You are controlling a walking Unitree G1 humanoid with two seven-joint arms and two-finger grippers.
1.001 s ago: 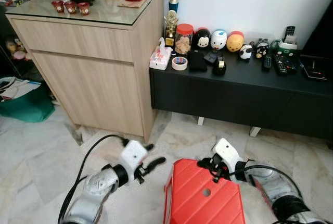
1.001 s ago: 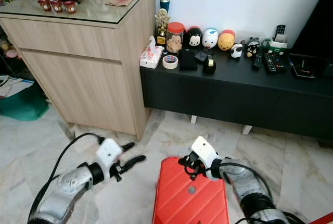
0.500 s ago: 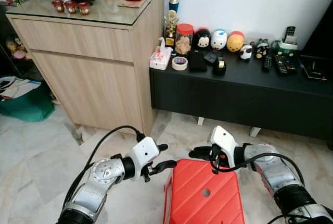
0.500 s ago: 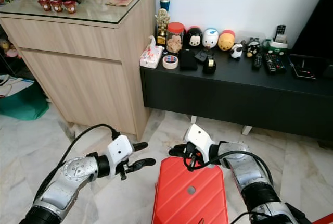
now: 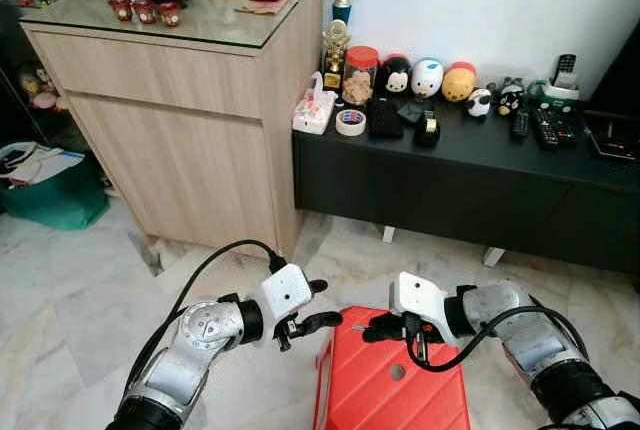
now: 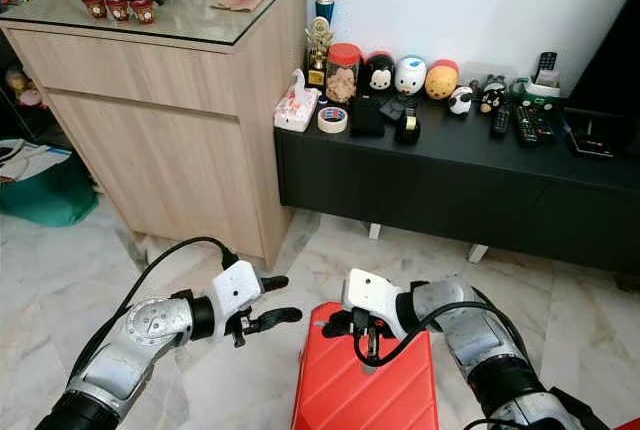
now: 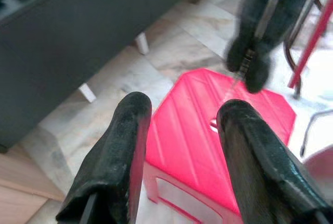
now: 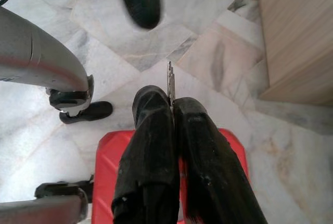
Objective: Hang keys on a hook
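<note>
My right gripper [image 5: 383,328] hovers over the back edge of a red plastic stool [image 5: 392,392], shut on a set of keys [image 5: 417,343] that sticks out from its fingertips. In the right wrist view a thin metal key tip [image 8: 169,81] pokes out between the closed fingers [image 8: 151,130]. My left gripper [image 5: 322,303] is open with nothing in it, just left of the stool, pointing at the right gripper. The left wrist view looks between its two spread fingers [image 7: 127,146] at the stool [image 7: 192,130] and the blurred right gripper [image 7: 255,41].
A light wooden cabinet [image 5: 190,110] with a glass top stands at the back left. To its right, a low black console [image 5: 470,175] carries figurines, tape and remotes. A green bag [image 5: 55,195] lies at the far left. The floor is marble tile [image 5: 70,290].
My right gripper has swung left and higher over the stool with the keys, closing on the left gripper. The left arm rose and moved right a second ago, then held. The camera shifted slightly.
</note>
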